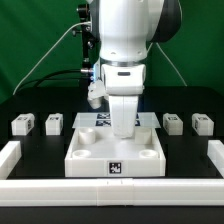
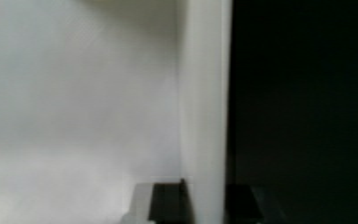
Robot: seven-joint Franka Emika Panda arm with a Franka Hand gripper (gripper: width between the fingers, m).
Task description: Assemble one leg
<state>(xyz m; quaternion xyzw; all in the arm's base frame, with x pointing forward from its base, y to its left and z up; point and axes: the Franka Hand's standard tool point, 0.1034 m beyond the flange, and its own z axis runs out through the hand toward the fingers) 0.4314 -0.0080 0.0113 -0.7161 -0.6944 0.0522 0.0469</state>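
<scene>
A black table [image 1: 40, 140] under a green backdrop [image 1: 30, 40] is where I work. My gripper [image 1: 122, 128] points straight down and sits low at the far half of the white square tray [image 1: 80, 165]. The wrist view is filled by blurred white surface with a paler upright strip and black beyond it, so I am very close to that part. Two dark shapes at the edge of that view may be my fingers standing either side of the strip. The jaws are clamped on a wall of the tray. Outward from my hand, the tray's two front round sockets are empty. All the legs lie on the table, apart from the tray and out of my grasp. On the exterior view's left are the inner leg [image 1: 53, 123] and, farther from my hand, the outer leg [image 1: 20, 124]. On the exterior view's right are a second inner leg [image 1: 173, 121] and a second outer leg [image 1: 203, 124]. Farthest out runs the low white border rail [image 1: 110, 195]. I judge this an early step: I am dealing with the tray, and no leg is fetched yet. Next I would need to move the tray by its wall, then let go, rise clear, cross to one inner leg, straddle it squarely, then carry it to a socket.
</scene>
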